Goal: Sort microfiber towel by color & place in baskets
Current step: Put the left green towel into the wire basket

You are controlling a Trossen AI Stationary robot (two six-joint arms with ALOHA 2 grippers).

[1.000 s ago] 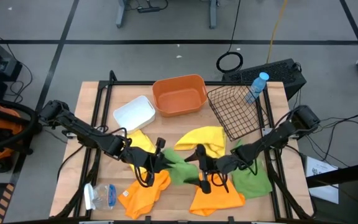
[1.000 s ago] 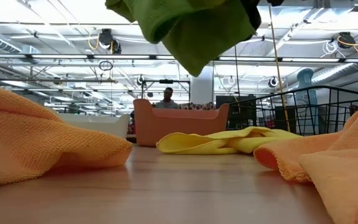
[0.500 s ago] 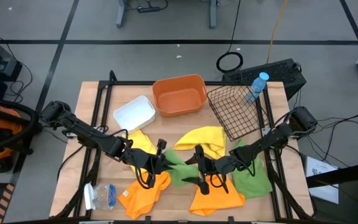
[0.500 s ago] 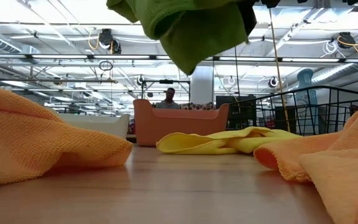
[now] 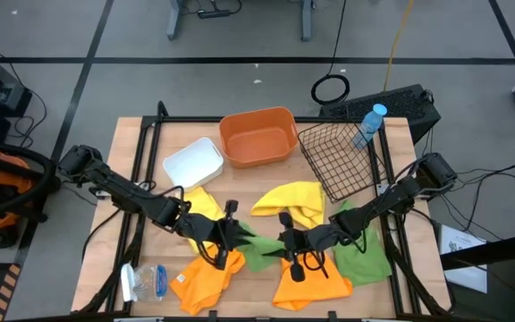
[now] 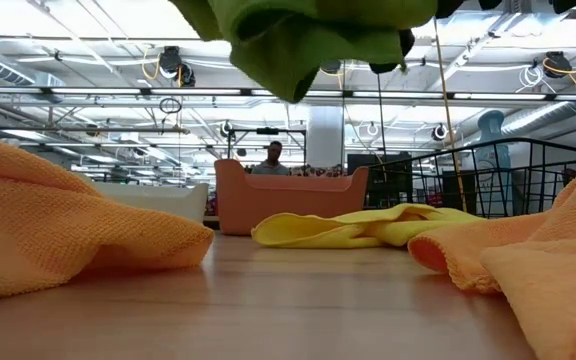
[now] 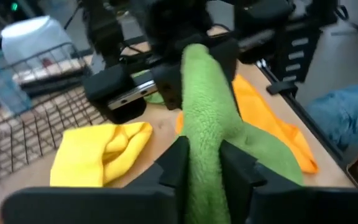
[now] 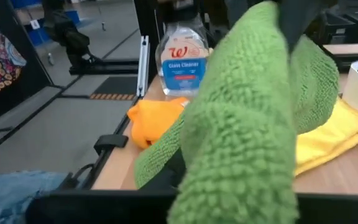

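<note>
A green towel (image 5: pixel 257 249) hangs above the table's near middle, between my two grippers. My left gripper (image 5: pixel 231 234) comes from the left and is shut on one end of it (image 7: pixel 201 152). My right gripper (image 5: pixel 286 241) comes from the right and is shut on the other end. In the low view the green towel (image 6: pixel 308 30) sags well clear of the tabletop. The orange tub (image 5: pixel 257 136), the black wire basket (image 5: pixel 338 156) and the white tray (image 5: pixel 193 163) stand along the far edge. My left gripper pinches the green towel's left end (image 7: pixel 202 163) between its two fingers (image 7: pixel 176 163), reaching in nearly level from the table's left. The bunched cloth runs forward from the fingers, clear of the table. My right gripper holds the towel's other end (image 7: pixel 194 59), coming nearly level from the table's right. In its own wrist view the green cloth (image 8: pixel 247 112) covers the fingers, so the hold itself is hidden. The towel sags between the two grippers.
Orange towels (image 5: pixel 208 277) (image 5: pixel 311 286) lie near the front edge under the grippers. Yellow towels (image 5: pixel 293 201) (image 5: pixel 199 204) lie in the middle. A second green towel (image 5: pixel 365 255) lies under the right arm. A spray bottle (image 5: pixel 146 282) lies front left, a blue-capped bottle (image 5: pixel 369 125) in the wire basket.
My right gripper has shut on the green towel's free end. The towel's hanging fold has been drawn upward, and it now sags less between the two grippers. Both arms have stayed in place; my left wrist has rolled a little.
</note>
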